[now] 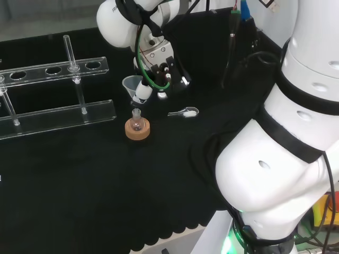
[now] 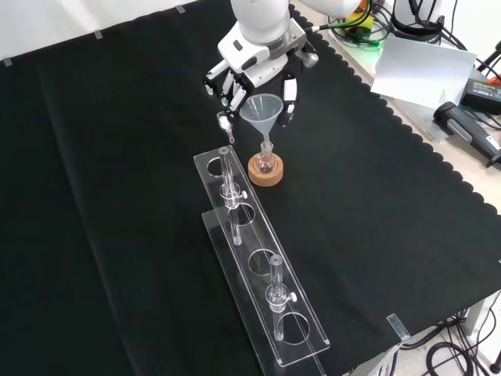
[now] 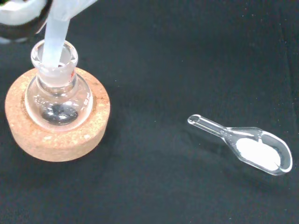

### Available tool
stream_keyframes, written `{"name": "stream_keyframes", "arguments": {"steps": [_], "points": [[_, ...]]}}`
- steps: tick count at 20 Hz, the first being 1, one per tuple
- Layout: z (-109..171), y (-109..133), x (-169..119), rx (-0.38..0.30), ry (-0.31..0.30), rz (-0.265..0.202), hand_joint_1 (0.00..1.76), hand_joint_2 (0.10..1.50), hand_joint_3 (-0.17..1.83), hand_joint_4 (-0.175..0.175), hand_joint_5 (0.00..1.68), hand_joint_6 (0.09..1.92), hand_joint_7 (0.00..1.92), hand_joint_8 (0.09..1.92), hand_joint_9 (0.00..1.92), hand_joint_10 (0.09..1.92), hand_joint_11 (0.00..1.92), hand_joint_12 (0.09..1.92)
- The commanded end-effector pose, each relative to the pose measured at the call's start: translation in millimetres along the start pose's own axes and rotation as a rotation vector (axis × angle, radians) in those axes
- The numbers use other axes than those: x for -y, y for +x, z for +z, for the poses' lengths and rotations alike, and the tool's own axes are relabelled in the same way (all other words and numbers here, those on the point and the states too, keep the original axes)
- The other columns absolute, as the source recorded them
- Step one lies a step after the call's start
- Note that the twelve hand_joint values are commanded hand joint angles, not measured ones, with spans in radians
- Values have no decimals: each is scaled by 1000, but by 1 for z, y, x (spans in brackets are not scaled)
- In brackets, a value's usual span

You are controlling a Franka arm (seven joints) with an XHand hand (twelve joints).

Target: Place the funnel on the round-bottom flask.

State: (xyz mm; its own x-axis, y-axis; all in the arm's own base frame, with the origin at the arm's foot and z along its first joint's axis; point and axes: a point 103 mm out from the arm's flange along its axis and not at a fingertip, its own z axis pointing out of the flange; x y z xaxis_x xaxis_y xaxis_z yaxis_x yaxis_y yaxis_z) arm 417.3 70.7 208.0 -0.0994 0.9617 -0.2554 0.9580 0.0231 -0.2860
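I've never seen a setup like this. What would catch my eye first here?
Probably the black and white hand holding a clear plastic funnel, its stem entering the neck of a small round-bottom glass flask on a cork ring. Beside it on the black cloth lies a clear glass scoop with white powder.

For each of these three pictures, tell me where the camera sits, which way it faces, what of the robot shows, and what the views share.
Head view: behind and above the arm's base, looking over big white links at the hand holding a clear plastic funnel.
Front view: before the arm, looking down on the black cloth; the hand enters from the top.
Wrist view: at the wrist, looking past the palm at a small round-bottom glass flask.
Shared: all show the flask on its cork ring; head and wrist views show a clear glass scoop of white powder.
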Motion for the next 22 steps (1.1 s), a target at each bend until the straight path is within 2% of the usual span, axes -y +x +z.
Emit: {"name": "stream_keyframes", "arguments": {"steps": [1,17,22], "points": [[13,5,-1,-46,28,30,829,578,547,102,905,528,1294,154,874,301,0,1300],[20,8,0,-37,18,38,831,574,556,102,906,529,1292,152,875,298,0,1300],[21,7,-1,-18,16,16,835,573,559,102,907,530,1291,151,875,297,0,1299]]}}
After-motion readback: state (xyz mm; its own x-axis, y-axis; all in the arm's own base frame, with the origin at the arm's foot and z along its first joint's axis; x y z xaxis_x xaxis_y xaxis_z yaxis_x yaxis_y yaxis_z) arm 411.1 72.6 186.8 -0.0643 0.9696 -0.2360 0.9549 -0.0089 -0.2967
